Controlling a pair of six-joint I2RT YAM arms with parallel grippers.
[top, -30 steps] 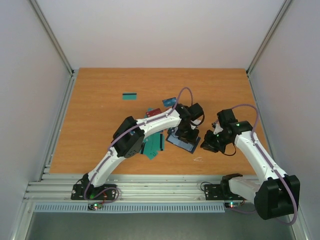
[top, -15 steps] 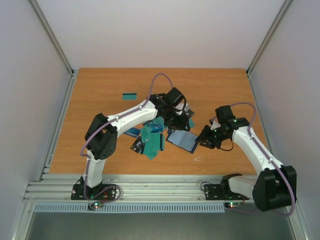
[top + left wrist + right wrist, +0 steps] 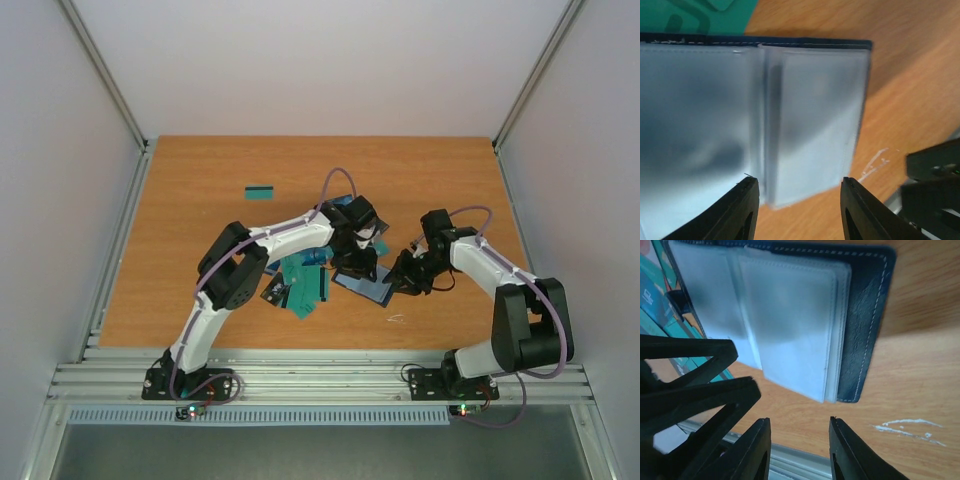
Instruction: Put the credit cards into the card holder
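The left gripper (image 3: 797,182) and right gripper (image 3: 800,420) both stand part-open, gripping nothing, poised over the opened card holder (image 3: 790,325) beside the green cards.

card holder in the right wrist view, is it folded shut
No, the card holder lies spread open, with its clear plastic sleeves showing against the dark stitched cover.

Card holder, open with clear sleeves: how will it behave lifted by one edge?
The dark navy stitched card holder lies open, so it would probably fold at the spine rather than stay flat. Its clear plastic sleeves look glossy and loose: likely slippery, apt to fan out. Thin, so probably light.
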